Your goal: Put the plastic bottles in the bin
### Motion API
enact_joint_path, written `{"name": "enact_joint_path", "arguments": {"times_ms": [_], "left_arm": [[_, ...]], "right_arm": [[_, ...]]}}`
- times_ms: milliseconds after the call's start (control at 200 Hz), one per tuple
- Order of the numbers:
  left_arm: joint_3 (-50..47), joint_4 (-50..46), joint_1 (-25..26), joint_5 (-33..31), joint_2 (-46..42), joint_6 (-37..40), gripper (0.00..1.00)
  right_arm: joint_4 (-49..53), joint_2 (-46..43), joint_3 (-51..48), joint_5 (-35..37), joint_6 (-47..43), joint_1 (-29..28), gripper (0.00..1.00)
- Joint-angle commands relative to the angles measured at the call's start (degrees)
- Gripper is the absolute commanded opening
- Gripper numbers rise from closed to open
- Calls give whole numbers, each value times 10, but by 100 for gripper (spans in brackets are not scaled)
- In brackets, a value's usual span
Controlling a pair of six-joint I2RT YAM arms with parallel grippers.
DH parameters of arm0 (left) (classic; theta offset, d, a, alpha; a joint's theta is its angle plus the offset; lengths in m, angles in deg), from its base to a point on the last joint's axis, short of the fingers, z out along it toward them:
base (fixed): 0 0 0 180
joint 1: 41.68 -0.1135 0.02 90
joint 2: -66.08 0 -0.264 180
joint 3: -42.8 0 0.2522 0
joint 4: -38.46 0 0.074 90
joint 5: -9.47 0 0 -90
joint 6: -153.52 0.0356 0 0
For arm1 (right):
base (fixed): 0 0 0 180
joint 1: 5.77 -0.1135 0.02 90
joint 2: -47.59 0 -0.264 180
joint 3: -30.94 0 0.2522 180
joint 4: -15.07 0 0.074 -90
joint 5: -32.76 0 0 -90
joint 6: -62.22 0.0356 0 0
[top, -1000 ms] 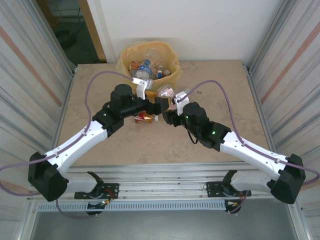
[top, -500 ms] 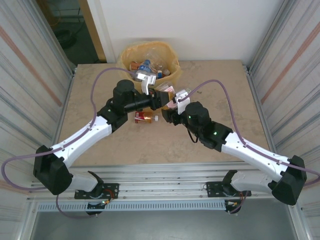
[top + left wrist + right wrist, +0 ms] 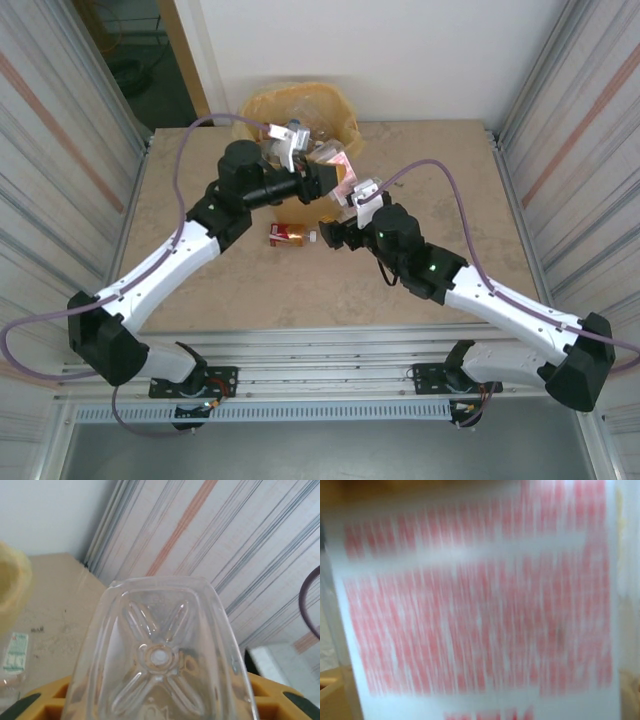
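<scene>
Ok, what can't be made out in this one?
Right wrist: a red label, blurred, text unreadable.
Left wrist: the clear bottle in the left gripper shows its base, which hides its label and cap.
Top: the left arm covers part of the bin, so its contents can't be counted; the right gripper is too small to judge its jaws.

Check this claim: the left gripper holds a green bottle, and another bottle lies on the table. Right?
No: the held bottle in the left gripper is clear, not green, as the left wrist view shows; another bottle does lie on the table.
</scene>
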Motion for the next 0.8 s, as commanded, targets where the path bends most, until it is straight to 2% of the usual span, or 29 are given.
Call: {"name": "enact_joint_path", "arguments": {"times_ms": [0,276,526,791], "left_arm": [[56,-20,-20,6,10,44,0],[180,-66,-88,-1,78,57,0],[300,-128,-153,1,172,53,1],[351,-175,-175,28,238,41,4]], "right_arm": [[6,-39,-14,28,9,-4,98],[24,-82,-33,61,28,-4,98],[43,-84,-36,79,44,-4,98],[56,-84,-37,111,57,-4,98]]}}
